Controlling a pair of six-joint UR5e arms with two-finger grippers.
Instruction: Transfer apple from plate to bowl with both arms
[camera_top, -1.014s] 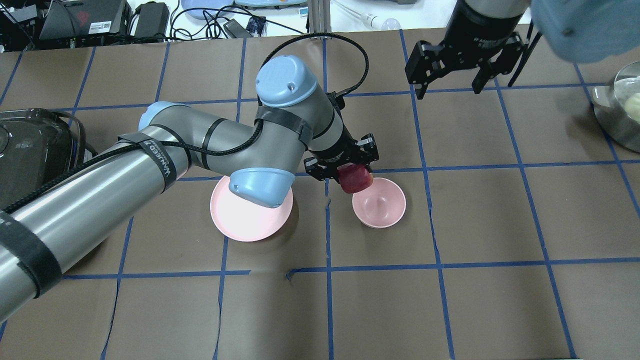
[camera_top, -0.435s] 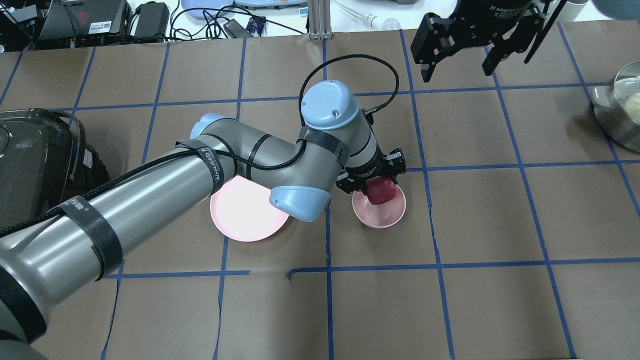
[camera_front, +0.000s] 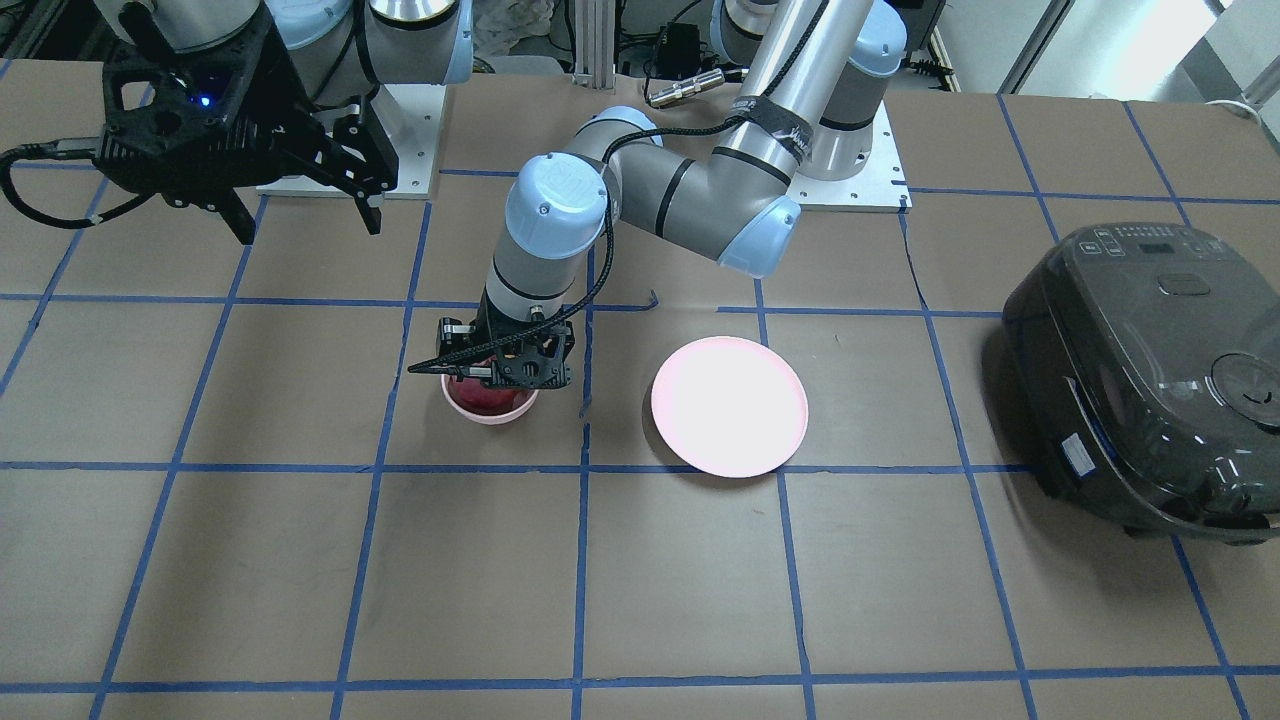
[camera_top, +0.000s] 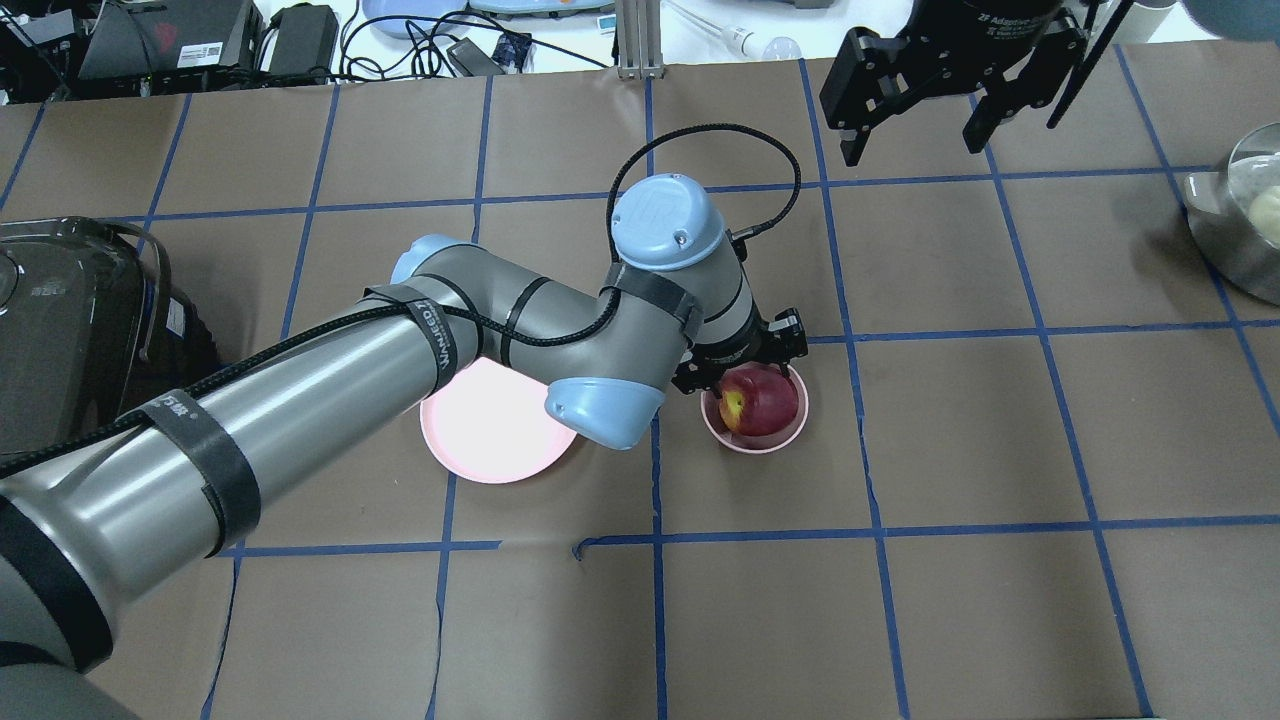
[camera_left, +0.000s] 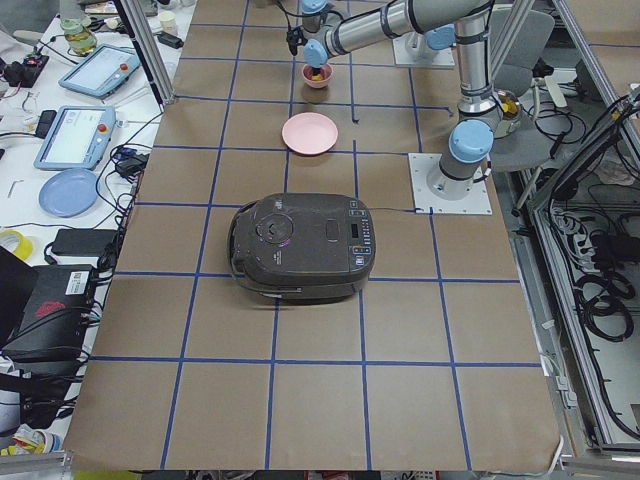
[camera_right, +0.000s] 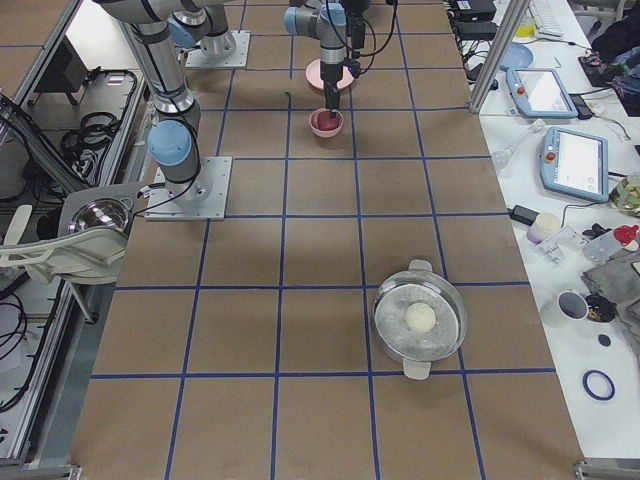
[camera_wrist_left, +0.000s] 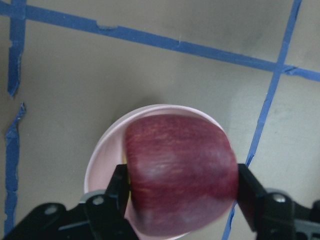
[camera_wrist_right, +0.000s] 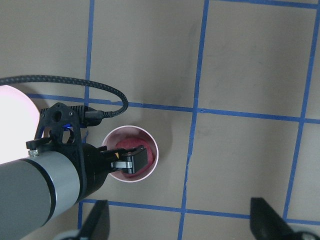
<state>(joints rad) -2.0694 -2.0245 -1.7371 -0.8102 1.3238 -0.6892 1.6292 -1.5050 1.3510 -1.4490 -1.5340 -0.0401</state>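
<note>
The dark red apple (camera_top: 765, 405) rests in the small pink bowl (camera_top: 755, 447), a yellow patch on its left side. My left gripper (camera_top: 748, 372) hangs just above the bowl, open, its fingers close on either side of the apple. The left wrist view shows the apple (camera_wrist_left: 180, 175) filling the bowl (camera_wrist_left: 100, 160) between the fingers (camera_wrist_left: 120, 187). The wide pink plate (camera_top: 480, 440) lies bare to the left, partly under my left arm. My right gripper (camera_top: 915, 135) is open and empty, high over the far right of the table.
A black rice cooker (camera_top: 60, 320) stands at the table's left end. A metal pot (camera_top: 1240, 230) with a pale round thing inside sits at the right edge. Cables and devices lie beyond the far edge.
My left gripper carried the apple from beside the plate over the bowl and lowered. The apple has dropped into the bowl and turned its yellow patch up. My right gripper drew back.
</note>
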